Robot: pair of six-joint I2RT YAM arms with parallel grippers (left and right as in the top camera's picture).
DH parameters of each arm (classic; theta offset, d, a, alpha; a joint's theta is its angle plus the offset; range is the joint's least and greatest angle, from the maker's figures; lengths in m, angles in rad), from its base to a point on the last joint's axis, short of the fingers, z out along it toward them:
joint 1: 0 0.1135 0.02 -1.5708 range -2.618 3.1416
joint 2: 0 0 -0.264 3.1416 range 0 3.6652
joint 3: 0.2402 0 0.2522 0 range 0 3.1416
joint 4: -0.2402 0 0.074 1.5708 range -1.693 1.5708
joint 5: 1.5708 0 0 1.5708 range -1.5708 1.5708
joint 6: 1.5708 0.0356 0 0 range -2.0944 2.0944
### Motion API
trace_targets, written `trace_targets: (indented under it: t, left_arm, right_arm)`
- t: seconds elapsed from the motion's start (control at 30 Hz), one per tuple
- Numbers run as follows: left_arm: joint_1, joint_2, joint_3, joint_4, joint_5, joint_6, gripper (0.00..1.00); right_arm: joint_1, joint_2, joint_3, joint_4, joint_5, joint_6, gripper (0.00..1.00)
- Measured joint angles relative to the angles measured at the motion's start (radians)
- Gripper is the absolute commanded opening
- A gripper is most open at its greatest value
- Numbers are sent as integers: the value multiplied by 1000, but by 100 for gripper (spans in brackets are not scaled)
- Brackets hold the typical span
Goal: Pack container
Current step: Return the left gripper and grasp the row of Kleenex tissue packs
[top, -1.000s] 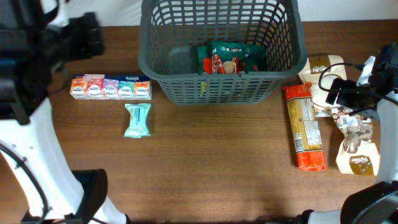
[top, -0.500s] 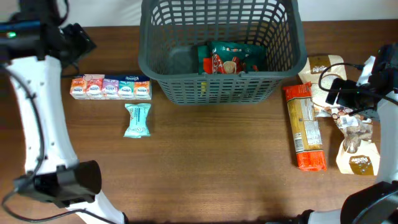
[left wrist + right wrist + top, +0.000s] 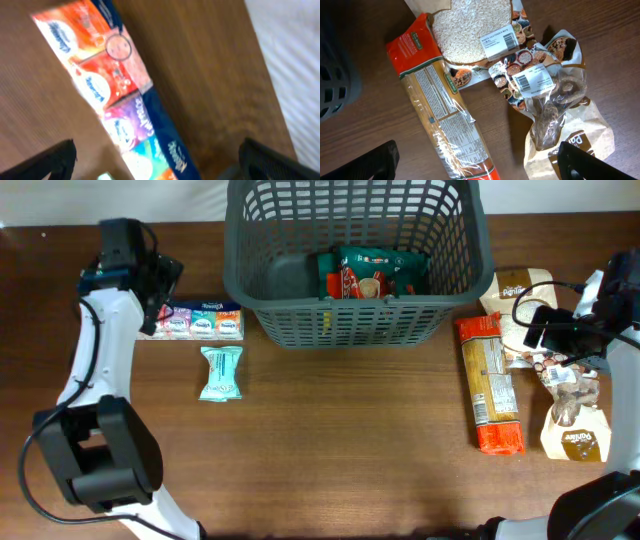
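Note:
The dark grey lattice basket (image 3: 250, 270) stands at the back middle with a green and red packet (image 3: 366, 273) inside. My left gripper (image 3: 158, 278) is open above the left end of a multicolour tissue pack (image 3: 200, 322), which runs slantwise across the left wrist view (image 3: 115, 100). My right gripper (image 3: 560, 330) is open and empty above the packets at the right: an orange pasta pack (image 3: 489, 384) (image 3: 445, 115), a rice bag (image 3: 470, 30) and a paper bag of brown pieces (image 3: 572, 420) (image 3: 555, 110).
A teal snack bar (image 3: 220, 372) lies in front of the tissue pack. The basket's wall shows at the left edge of the right wrist view (image 3: 332, 90). The table's back edge runs behind the basket.
My left arm has swung in from the far left and come down over the left end of the tissue pack. The right arm and the groceries have not moved.

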Motion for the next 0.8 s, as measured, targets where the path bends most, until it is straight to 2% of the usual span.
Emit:
trace_targets:
  t: [0.37,0.8]
  left_arm:
    - [0,168,-31,17,41,-105,100]
    - [0,215,-32,79,45,-129,96]
  right_arm:
    - [0,0,0,0,0,0,99]
    - [0,0,0,0,0,0,99]
